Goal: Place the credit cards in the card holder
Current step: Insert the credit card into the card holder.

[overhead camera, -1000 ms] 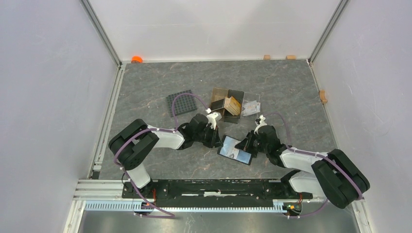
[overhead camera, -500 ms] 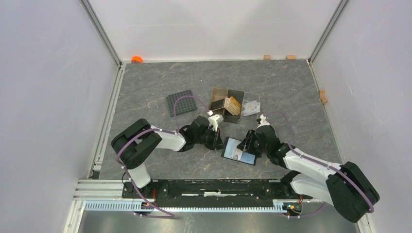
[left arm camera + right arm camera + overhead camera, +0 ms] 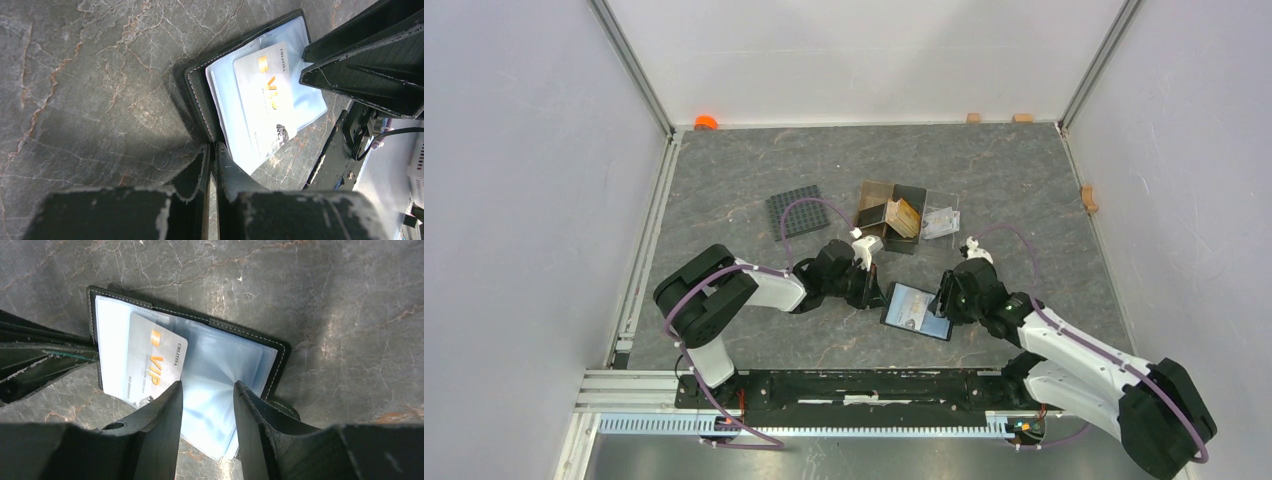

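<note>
holder (image 3: 220, 365) open, VIP card (image 3: 152, 365), wrist cams only

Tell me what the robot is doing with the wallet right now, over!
Left gripper shut on card holder edge. Right gripper open, just above it. One whitish card lying on the open pale inside. Nothing in the way.

Card holder (image 3: 916, 310) is lying open on the table (image 3: 1044, 190) toward the near side, with one credit card (image 3: 908, 303) sitting on its left half. Behind it there's the compartment box (image 3: 892, 214), with the gridded mat (image 3: 796, 211) off to the box's left and the clear tray (image 3: 941, 221) just beside it on the right.
</note>
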Robot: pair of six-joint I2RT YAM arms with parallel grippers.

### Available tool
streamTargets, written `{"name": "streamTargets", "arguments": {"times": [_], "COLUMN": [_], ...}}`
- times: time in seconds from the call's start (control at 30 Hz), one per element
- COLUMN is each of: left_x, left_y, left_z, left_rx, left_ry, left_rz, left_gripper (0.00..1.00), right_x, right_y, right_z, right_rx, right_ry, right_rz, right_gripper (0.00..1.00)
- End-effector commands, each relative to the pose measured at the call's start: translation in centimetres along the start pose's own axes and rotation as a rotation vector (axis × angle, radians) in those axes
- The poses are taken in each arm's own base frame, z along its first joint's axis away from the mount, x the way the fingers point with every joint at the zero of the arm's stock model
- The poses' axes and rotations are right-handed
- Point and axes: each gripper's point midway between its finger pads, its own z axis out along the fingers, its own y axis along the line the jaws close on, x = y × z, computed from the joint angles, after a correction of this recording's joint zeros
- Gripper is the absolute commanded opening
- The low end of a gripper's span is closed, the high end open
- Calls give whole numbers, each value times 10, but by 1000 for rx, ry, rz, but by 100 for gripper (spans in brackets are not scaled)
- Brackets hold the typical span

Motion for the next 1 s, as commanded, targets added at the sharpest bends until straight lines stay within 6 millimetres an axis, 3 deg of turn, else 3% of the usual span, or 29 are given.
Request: {"name": "streamTargets", "arguments": {"times": [0.0, 0.13, 0.6, 0.97], "left_x": [32, 33, 34, 35], "left_y": [17, 16, 17, 16], "left_z": [-2, -2, -2, -1], "left_rx": [-58, -52, -52, -46], "left_ry": [94, 99, 103, 110], "left_rz": [-53, -55, -55, -59], "left_gripper": [2, 2, 2, 2], "right_x": [44, 49, 38, 37], "right_y": [-29, -20, 0, 25], "right_z": [-6, -2, -3, 4], "right_rx": [66, 10, -44, -111], "right_ry": [121, 117, 74, 79], "right_rz": [14, 45, 54, 45], "right_gripper": [48, 47, 41, 30]}}
